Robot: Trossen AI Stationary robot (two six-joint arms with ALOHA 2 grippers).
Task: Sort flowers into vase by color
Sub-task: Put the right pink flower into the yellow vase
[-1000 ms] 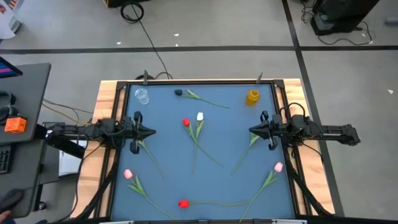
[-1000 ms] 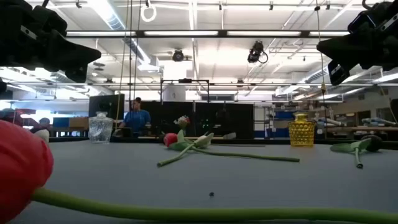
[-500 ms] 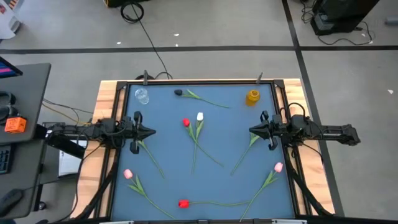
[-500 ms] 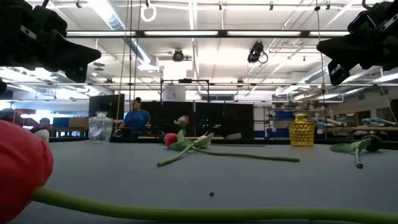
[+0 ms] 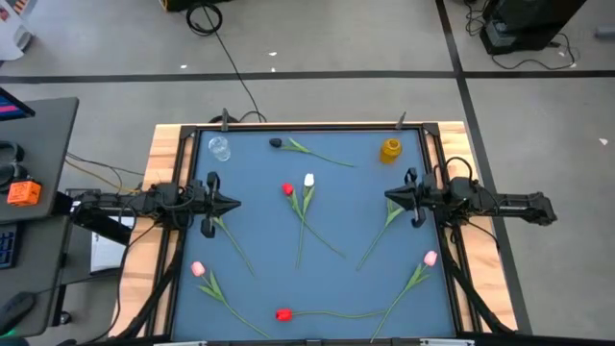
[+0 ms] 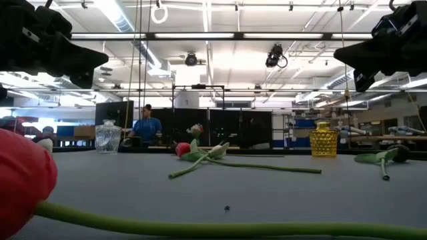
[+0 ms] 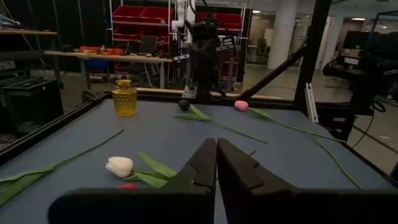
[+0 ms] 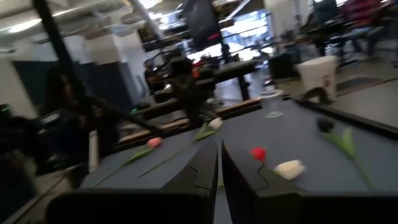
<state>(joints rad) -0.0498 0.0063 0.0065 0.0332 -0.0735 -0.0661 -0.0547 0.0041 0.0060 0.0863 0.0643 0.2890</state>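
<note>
Blue table holds scattered flowers; left gripper and right gripper hover closed, empty. Sorting seems unstarted; next, open over a stem.

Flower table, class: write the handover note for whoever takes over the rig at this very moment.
Left pincer: shut, empty, hovering at the mat's left edge.
Right pincer: shut, empty, hovering at the right edge.
Flowers all lie on the mat: dark one at the back, red and white mid-table, pink ones front left and right, red at the front.
Clear vase back left, yellow vase back right; neither shows a flower.
Done: nothing. Left: every flower.
</note>
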